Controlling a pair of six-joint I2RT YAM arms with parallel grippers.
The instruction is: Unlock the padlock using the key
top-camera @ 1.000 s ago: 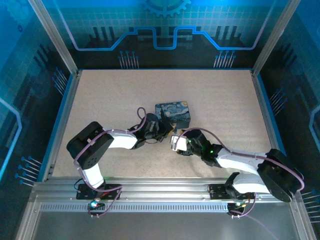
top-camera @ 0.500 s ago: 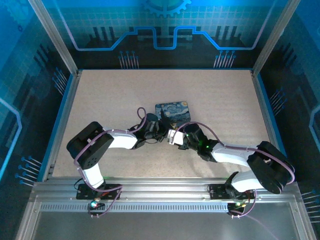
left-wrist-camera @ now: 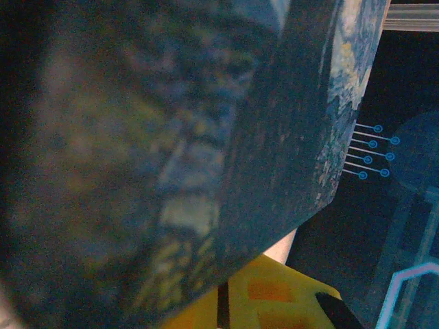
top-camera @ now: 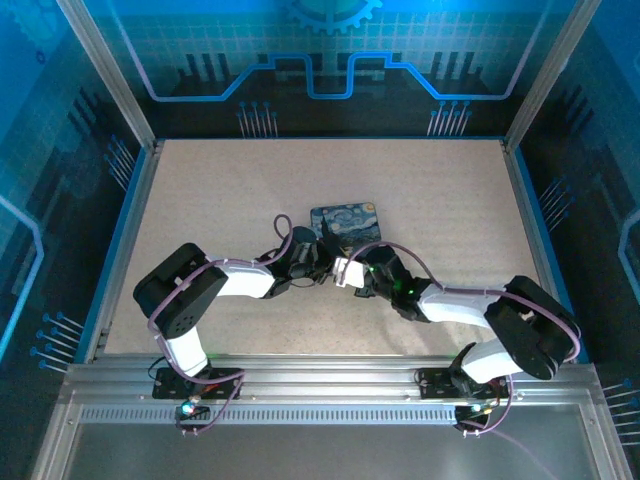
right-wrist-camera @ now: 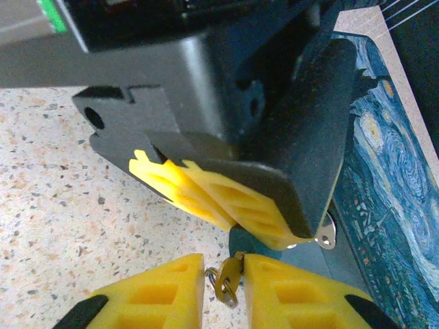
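Right fingers point(right-wrist-camera: 164, 295) have narrowed around the key point(right-wrist-camera: 230, 277) since a second ago.

The painted tin point(top-camera: 346, 222) and left claw point(top-camera: 322, 262) walled in the right claw point(top-camera: 343, 272); the table point(top-camera: 440, 180) lay bare toward its far corners.

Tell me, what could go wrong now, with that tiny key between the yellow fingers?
1. The key sits near the very tips of the right fingers, so it might twist or slip out.
2. The left fingers are shut just above it; the two arms could bump as the key moves in.
3. The blue tin lies close beside them and could get nudged.
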